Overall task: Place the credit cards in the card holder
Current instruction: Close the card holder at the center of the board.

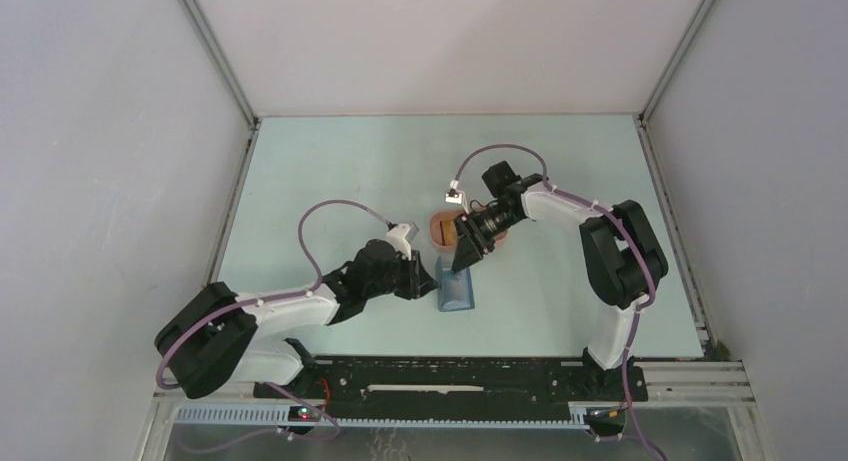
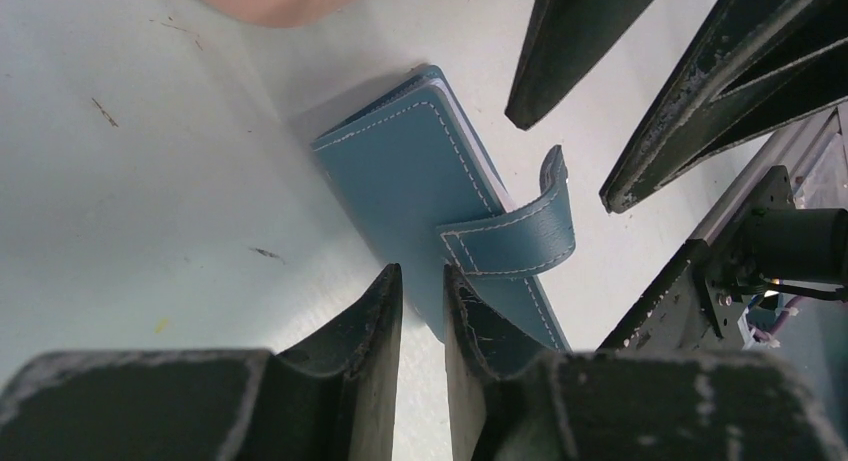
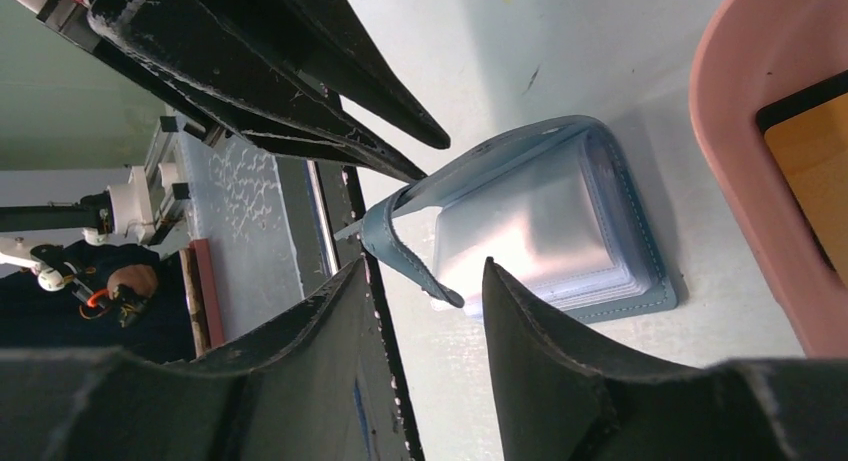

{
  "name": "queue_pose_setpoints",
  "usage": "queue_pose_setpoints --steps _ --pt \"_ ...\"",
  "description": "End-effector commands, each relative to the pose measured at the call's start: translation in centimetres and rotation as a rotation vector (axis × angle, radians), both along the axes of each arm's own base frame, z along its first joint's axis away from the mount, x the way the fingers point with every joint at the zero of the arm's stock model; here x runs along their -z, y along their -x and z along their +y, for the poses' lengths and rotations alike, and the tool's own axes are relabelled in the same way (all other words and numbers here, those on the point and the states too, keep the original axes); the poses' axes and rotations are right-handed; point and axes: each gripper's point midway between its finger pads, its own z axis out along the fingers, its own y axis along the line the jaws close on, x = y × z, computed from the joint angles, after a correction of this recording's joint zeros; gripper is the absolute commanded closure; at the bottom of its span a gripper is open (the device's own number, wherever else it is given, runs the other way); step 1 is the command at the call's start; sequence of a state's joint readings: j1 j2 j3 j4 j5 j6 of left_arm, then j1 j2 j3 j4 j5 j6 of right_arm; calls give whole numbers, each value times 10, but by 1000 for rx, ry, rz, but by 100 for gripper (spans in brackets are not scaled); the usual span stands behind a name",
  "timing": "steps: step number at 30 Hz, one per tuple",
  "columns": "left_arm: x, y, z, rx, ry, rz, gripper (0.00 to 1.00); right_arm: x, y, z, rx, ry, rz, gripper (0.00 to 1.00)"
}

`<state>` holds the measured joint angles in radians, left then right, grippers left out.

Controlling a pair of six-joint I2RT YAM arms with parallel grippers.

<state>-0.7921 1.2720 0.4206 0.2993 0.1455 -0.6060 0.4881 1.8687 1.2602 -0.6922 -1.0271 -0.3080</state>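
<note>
The dark-blue card holder (image 1: 458, 293) lies on the table with its cover raised, and clear inner sleeves (image 3: 555, 216) show under it. My left gripper (image 2: 422, 276) is closed to a narrow gap, with the cover (image 2: 410, 151) just beyond its fingertips. My right gripper (image 3: 425, 271) hangs open over the card holder's far part. The closing strap (image 3: 420, 266) dangles between its fingers, apart from both. An orange-yellow credit card (image 3: 810, 156) with a dark stripe lies in the peach tray (image 3: 720, 111).
The peach tray (image 1: 438, 221) stands just beyond the card holder, partly under the right arm. A black rail (image 1: 450, 381) with the arm bases runs along the near table edge. Enclosure walls stand left, right and behind.
</note>
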Motion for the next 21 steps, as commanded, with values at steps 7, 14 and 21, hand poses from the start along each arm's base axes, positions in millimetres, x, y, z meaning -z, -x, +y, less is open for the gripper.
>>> queue_pose_setpoints --steps 7,14,21 --pt "-19 -12 -19 19 60 -25 74 -5 15 1 -73 -21 29 56" --pt "-18 -13 -20 16 56 -24 74 -4 16 -6 -81 -16 29 82" --pt "-19 -13 -27 34 44 -28 73 0 13 -20 -65 18 26 100"
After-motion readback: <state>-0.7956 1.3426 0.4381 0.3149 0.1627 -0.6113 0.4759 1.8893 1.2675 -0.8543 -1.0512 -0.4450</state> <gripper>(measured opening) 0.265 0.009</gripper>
